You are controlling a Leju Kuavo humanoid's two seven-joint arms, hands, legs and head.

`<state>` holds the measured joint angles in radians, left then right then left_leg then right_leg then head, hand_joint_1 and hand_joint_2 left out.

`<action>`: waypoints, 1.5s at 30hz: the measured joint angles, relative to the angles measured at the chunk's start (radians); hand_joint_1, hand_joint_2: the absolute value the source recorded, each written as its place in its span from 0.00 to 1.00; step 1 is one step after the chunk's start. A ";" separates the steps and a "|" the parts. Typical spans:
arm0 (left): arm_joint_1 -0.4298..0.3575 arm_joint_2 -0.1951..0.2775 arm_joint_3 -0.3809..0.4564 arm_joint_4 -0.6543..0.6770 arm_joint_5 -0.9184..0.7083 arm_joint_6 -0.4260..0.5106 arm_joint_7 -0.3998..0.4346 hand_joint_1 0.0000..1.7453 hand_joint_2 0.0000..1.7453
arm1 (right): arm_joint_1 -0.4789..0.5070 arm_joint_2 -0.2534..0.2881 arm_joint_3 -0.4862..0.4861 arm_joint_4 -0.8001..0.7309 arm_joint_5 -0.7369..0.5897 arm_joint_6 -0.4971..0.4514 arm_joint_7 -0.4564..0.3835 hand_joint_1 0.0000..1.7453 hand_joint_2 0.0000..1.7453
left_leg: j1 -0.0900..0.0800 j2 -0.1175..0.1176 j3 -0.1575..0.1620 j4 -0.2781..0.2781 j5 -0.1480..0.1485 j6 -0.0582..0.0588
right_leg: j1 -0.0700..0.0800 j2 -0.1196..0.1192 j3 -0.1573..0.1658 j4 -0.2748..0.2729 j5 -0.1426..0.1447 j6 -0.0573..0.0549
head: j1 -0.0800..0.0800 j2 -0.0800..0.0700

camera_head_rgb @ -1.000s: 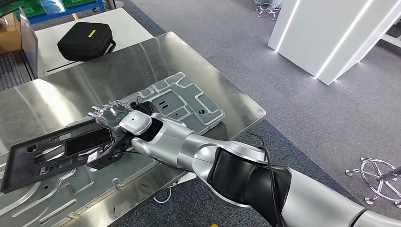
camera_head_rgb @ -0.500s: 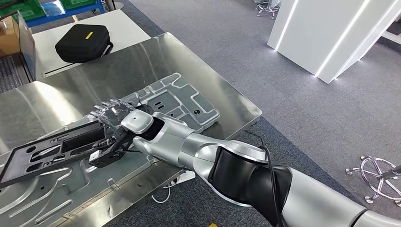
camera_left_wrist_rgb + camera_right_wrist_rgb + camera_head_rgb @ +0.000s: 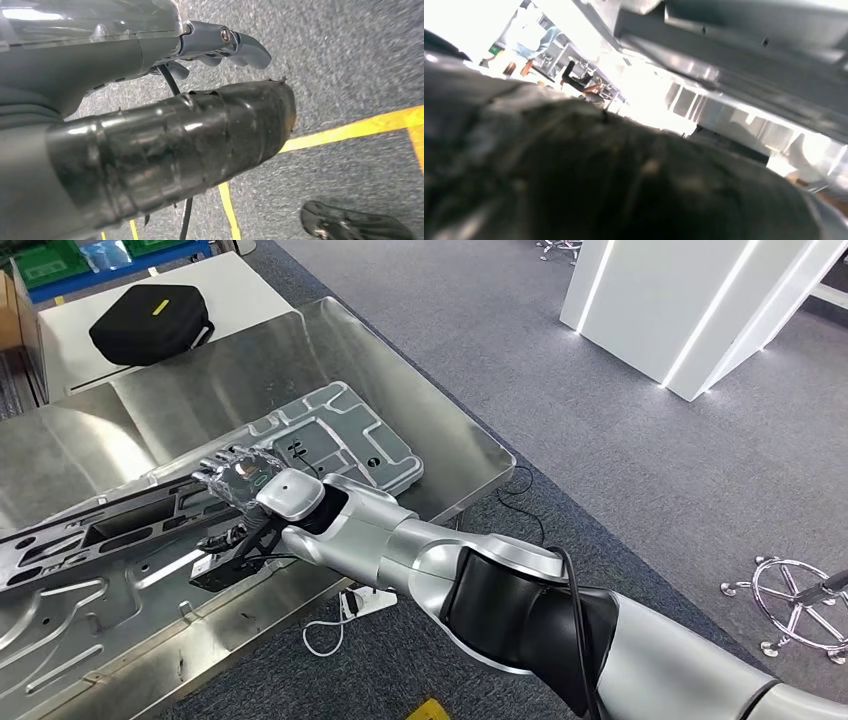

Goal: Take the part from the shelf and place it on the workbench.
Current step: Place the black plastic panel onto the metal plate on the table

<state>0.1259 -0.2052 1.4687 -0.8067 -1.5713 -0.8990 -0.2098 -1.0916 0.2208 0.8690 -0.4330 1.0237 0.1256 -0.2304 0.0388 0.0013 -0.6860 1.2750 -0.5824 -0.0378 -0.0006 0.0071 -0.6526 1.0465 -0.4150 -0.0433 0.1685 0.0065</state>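
The part is a long black plastic frame (image 3: 100, 525) with several cut-outs. It lies low and tilted over the steel workbench (image 3: 300, 350), on top of a grey stamped metal panel (image 3: 340, 440). My right hand (image 3: 240, 475) is open at the frame's near end, fingers spread; a black block hangs just below the hand. The right wrist view is blurred, with the frame's underside (image 3: 734, 35) close above my dark hand. My left hand (image 3: 125, 55) hangs over grey floor with its fingers (image 3: 235, 45) spread and nothing in it.
A black zipped case (image 3: 150, 325) sits on a white table (image 3: 240, 280) behind the bench. A white cable (image 3: 345, 615) trails on the carpet below the bench's front edge. White lit columns (image 3: 700, 310) and a chair base (image 3: 800, 605) stand to the right.
The camera has swung, sliding the whole scene left. The black frame has turned from a broad slant to more edge-on over the grey panel, my right hand open at its near end.
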 joint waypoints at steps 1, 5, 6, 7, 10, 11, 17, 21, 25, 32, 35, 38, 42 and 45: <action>0.000 -0.001 0.000 -0.003 0.000 -0.001 0.000 0.00 0.00 | -0.001 -0.001 0.000 0.000 0.000 0.000 0.000 0.00 0.00 | -0.005 0.000 0.048 -0.058 0.018 0.008 | 0.004 0.000 -0.009 0.002 0.007 0.000 | 0.000 0.000; -0.004 -0.003 0.000 -0.017 0.000 -0.008 -0.001 0.00 0.00 | -0.007 -0.005 0.000 -0.001 -0.002 0.000 0.000 0.00 0.00 | -0.026 0.000 0.172 -0.251 0.051 0.036 | 0.010 -0.002 -0.022 0.006 0.030 0.014 | 0.000 0.000; -0.004 -0.003 0.001 -0.019 0.000 -0.010 -0.001 0.00 0.00 | -0.008 -0.007 0.000 -0.001 -0.002 0.000 0.000 0.00 0.00 | -0.029 0.000 0.170 -0.251 0.060 0.039 | 0.010 -0.003 -0.022 0.003 0.036 0.020 | 0.000 0.000; -0.004 -0.004 0.002 -0.021 0.000 -0.012 -0.001 0.00 0.00 | -0.009 -0.009 0.000 -0.001 -0.003 0.000 0.000 0.00 0.00 | -0.027 0.001 0.167 -0.254 0.070 0.043 | 0.009 -0.003 -0.024 0.001 0.042 0.027 | 0.000 0.000; -0.005 -0.010 0.003 -0.027 0.000 -0.017 -0.001 0.00 0.00 | -0.011 -0.019 0.000 0.000 -0.006 0.001 0.000 0.00 0.00 | -0.019 0.008 0.146 -0.265 0.107 0.060 | 0.006 -0.001 -0.049 0.062 -0.032 0.045 | 0.001 0.000; -0.006 -0.011 0.004 -0.029 0.000 -0.018 -0.001 0.00 0.00 | -0.011 -0.022 0.000 0.000 -0.007 0.001 0.000 0.00 0.00 | -0.020 0.010 0.133 -0.264 0.118 0.063 | 0.004 -0.001 -0.064 0.117 -0.085 0.049 | 0.001 0.000; -0.006 -0.021 0.006 -0.043 0.000 -0.025 -0.001 0.00 0.00 | -0.008 -0.033 0.000 0.003 -0.015 0.000 -0.001 0.00 0.00 | -0.022 0.011 0.050 -0.252 0.172 0.061 | -0.001 -0.002 0.028 0.162 -0.108 0.048 | 0.001 0.000; -0.006 -0.031 0.008 -0.047 0.000 -0.027 -0.001 0.00 0.00 | -0.014 -0.034 0.000 0.003 -0.016 0.000 -0.002 0.00 0.00 | -0.022 0.010 0.035 -0.259 0.206 0.041 | 0.013 -0.006 0.148 -0.030 -0.104 0.023 | 0.000 0.000; -0.004 -0.037 0.022 -0.053 0.000 -0.028 0.000 0.00 0.00 | -0.018 -0.035 0.001 0.003 -0.016 0.001 -0.002 0.00 0.00 | -0.021 0.006 0.015 -0.223 0.156 0.020 | 0.003 -0.012 0.122 -0.060 -0.052 -0.001 | 0.000 0.000; -0.008 -0.038 0.024 -0.060 0.000 -0.028 0.000 0.00 0.00 | -0.015 -0.035 0.001 0.004 -0.017 0.001 -0.002 0.00 0.00 | -0.005 0.005 0.059 -0.055 0.080 -0.010 | -0.007 -0.014 -0.002 -0.033 0.029 0.008 | 0.000 0.000; -0.011 -0.039 0.024 -0.066 0.000 -0.029 0.000 0.00 0.00 | -0.017 -0.035 0.001 0.004 -0.018 0.000 -0.002 0.00 0.00 | -0.005 -0.002 0.182 -0.230 0.059 -0.007 | -0.006 -0.013 -0.040 -0.003 0.048 0.029 | 0.000 0.000; -0.010 -0.043 0.024 -0.072 0.000 -0.034 0.000 0.00 0.00 | -0.019 -0.038 0.001 0.004 -0.018 0.000 -0.002 0.00 0.00 | -0.009 -0.002 0.176 -0.250 0.057 0.022 | -0.006 -0.011 -0.047 0.000 0.064 0.048 | 0.001 0.000; -0.010 -0.046 0.024 -0.081 0.000 -0.038 0.000 0.00 0.00 | -0.020 -0.044 0.001 0.005 -0.019 0.000 0.000 0.00 0.00 | -0.013 0.006 0.128 -0.250 0.108 0.056 | -0.013 -0.009 -0.092 0.144 -0.100 0.063 | 0.001 0.000; -0.010 -0.050 0.024 -0.088 0.000 -0.043 0.000 0.00 0.00 | -0.018 -0.046 0.001 0.005 -0.020 0.000 0.001 0.00 0.00 | -0.022 0.008 0.077 -0.248 0.147 0.060 | -0.011 -0.009 -0.093 0.283 -0.146 0.062 | 0.001 0.000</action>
<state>0.1154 -0.2553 1.4931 -0.8948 -1.5712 -0.9419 -0.2102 -1.1100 0.1747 0.8701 -0.4277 1.0039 0.1259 -0.2296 0.0168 0.0098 -0.6091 1.0266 -0.4350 0.0225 -0.0118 -0.0016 -0.7452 1.3292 -0.5610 0.0184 0.1693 0.0065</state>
